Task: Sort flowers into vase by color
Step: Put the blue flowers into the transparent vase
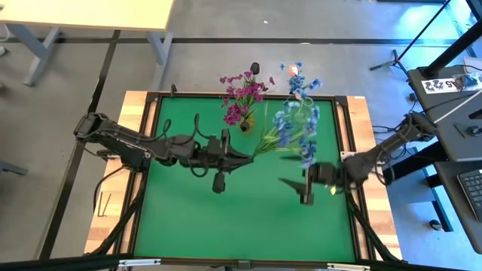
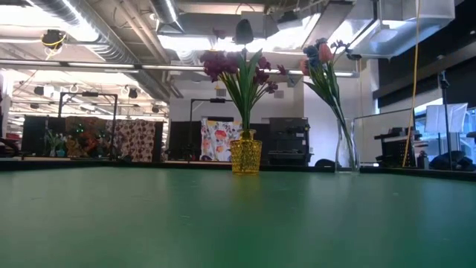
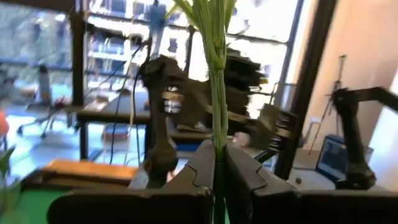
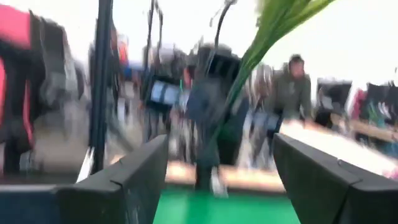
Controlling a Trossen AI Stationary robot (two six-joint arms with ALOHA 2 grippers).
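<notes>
Dark fingers (image 3: 249, 180) of the left gripper (image 1: 245, 156) fill the bottom of the left wrist view, clamped on the green stems of a blue flower spray (image 1: 290, 128); the stems (image 3: 216, 93) run upright out of the narrow slot between the two fingers. On the high view this gripper sits over the middle of the green table (image 1: 188, 218), and the spray extends from its tip toward the far right, blooms spread above the mat.

Right gripper (image 1: 295, 188) hangs over the right half of the table, fingers spread wide and holding nothing; the spray's stem (image 4: 261, 43) passes beyond its fingers (image 4: 323, 180), clear of them.

At the far edge stand a yellow vase (image 2: 246, 156) with magenta flowers (image 1: 242, 94) and a clear glass vase (image 2: 346, 152) with blue and pink blooms (image 2: 318, 56).
</notes>
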